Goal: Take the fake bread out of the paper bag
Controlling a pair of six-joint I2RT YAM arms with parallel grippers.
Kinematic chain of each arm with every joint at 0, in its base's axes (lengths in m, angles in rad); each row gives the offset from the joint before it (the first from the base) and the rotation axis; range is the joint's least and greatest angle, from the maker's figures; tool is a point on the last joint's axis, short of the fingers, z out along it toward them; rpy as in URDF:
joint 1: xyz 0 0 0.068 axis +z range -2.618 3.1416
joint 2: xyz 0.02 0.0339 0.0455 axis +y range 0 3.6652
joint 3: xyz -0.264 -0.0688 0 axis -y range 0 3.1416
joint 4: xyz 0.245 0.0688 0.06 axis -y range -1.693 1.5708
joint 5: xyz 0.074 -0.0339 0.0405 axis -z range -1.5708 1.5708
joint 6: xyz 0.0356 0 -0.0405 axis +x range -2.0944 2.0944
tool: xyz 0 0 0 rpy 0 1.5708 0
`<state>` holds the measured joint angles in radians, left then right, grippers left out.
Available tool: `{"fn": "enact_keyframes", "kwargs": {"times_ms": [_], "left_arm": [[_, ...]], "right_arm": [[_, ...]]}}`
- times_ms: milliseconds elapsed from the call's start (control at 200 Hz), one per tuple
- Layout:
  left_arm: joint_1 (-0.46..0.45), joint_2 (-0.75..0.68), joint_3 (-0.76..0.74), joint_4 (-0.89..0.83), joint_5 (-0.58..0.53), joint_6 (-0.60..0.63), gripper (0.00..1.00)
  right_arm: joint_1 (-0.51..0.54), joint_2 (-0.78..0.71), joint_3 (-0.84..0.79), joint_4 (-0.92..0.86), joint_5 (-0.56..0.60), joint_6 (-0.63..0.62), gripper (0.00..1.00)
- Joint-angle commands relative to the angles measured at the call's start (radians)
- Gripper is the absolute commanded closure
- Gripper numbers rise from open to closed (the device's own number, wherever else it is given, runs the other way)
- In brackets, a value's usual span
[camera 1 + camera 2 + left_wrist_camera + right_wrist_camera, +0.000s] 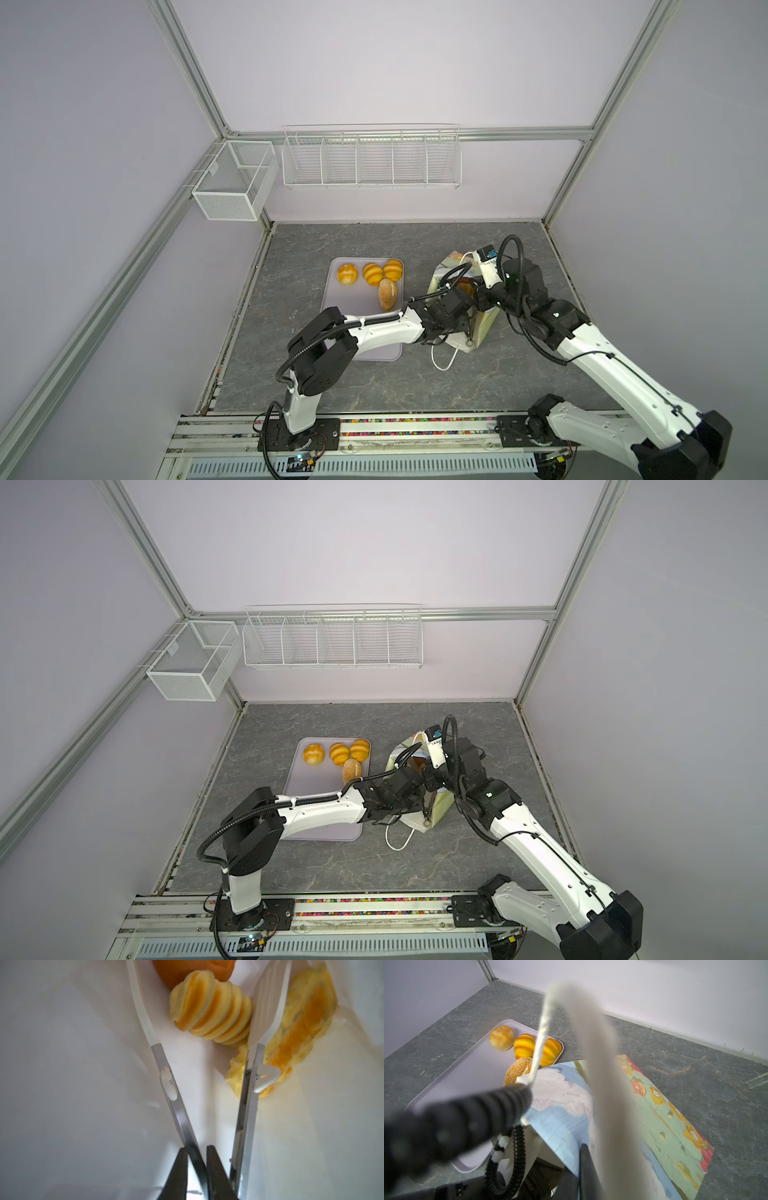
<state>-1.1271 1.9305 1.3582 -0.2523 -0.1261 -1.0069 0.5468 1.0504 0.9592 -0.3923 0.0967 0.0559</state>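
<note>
Four glossy toy breads (372, 274) are lying on the lilac plastic tray (357, 303). Extraction step is running.

- Left pincer (196, 1149) is clamping white-tipped metal tongs (178, 1109), which are straddling a ridged yellow-orange loaf (209, 1007) inside the printed paper bag (664, 1109).
- Right pincer (586, 1159), closed, is gripping the bag's paper rim.
- Next, likely: pinch the loaf firmly and lift it straight out.

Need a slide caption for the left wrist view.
Inside the white-lined paper bag, tongs held by the left gripper straddle a ridged loaf; second loaf beside, brown bun beyond.

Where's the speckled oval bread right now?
In both top views the speckled oval bread lies on the tray, left of the paper bag, just in front of two ridged buns.
</note>
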Motion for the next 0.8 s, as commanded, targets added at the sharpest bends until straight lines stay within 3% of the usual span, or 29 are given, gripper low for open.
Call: {"fn": "enact_keyframes", "kwargs": {"times_ms": [0,80,170,215,545,795], "left_arm": [[-0.018,-0.007,-0.013,0.006,-0.034,-0.008,0.91],[-0.018,-0.023,-0.019,0.004,-0.044,-0.004,0.89],[-0.018,-0.038,-0.026,0.013,-0.047,0.012,0.66],[-0.02,-0.046,-0.027,0.013,-0.044,0.019,0.61],[-0.044,-0.153,-0.219,0.196,-0.095,0.06,0.46],[-0.072,-0.149,-0.195,0.18,-0.116,0.139,0.36]], "right_arm": [[0.023,-0.03,-0.004,0.053,-0.072,0.021,0.93],[0.022,-0.03,-0.005,0.053,-0.07,0.02,0.93],[0.021,-0.028,-0.005,0.055,-0.072,0.019,0.93],[0.022,-0.027,-0.007,0.056,-0.073,0.019,0.93],[-0.003,-0.049,-0.008,0.057,-0.093,0.007,0.93],[-0.031,-0.055,-0.001,0.044,-0.114,0.017,0.93]]}}
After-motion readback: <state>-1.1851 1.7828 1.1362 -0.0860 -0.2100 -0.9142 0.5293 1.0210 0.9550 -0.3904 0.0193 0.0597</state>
